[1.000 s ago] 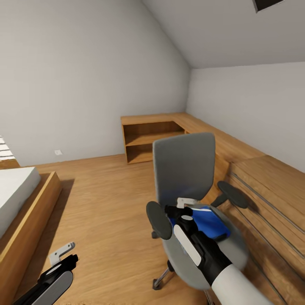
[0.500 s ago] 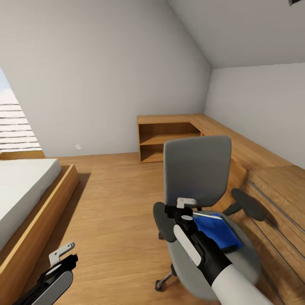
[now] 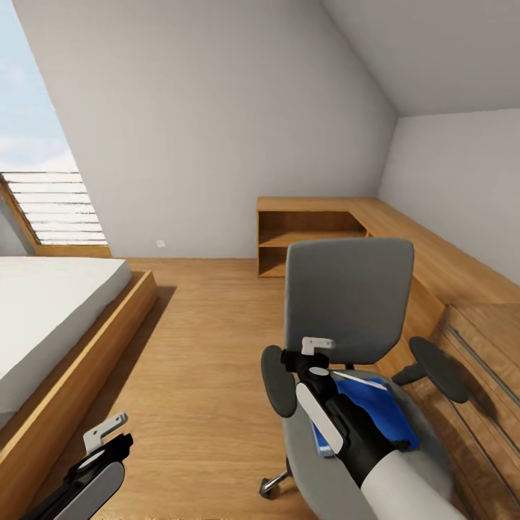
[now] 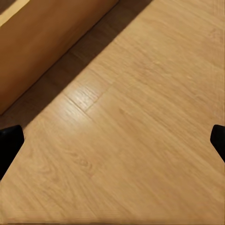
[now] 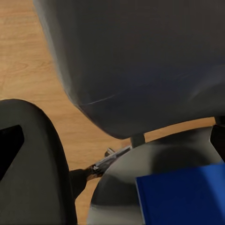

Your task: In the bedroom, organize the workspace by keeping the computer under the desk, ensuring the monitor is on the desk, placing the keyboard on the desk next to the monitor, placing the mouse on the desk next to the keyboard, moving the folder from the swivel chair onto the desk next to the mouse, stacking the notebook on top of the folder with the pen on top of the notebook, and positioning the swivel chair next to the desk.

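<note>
Swivel chair [image 3: 349, 303] sits directly ahead of the robot on the wood floor [image 3: 195, 339], grey back upright and facing the camera, black armrests either side, one chrome caster leg visible low by the seat. Folder [image 3: 375, 412], bright blue, lies flat on the seat with a white page edge showing along its far side; right arm overlaps its near corner in the head view. Right gripper [image 3: 315, 352] hovers at the seat's left side beside the near armrest, just short of the chair back; right wrist view shows the grey back [image 5: 140, 61] close up, the folder [image 5: 183, 197] below it and the armrest pad alongside. Right jaws: only dark tips at the frame edges in the wrist view, wide apart with nothing between, so released. Left gripper [image 3: 107, 432] hangs low over bare floor, well apart from the chair, near the bed [image 3: 50, 318]; its wrist view shows floorboards [image 4: 131, 131] and the bed's wooden side, jaw tips far apart at the frame edges, released and empty. Low wooden corner shelf unit [image 3: 310, 231] runs along the far and right-hand walls behind the chair. Window with a horizontal-bar railing outside sits above the bed.
</note>
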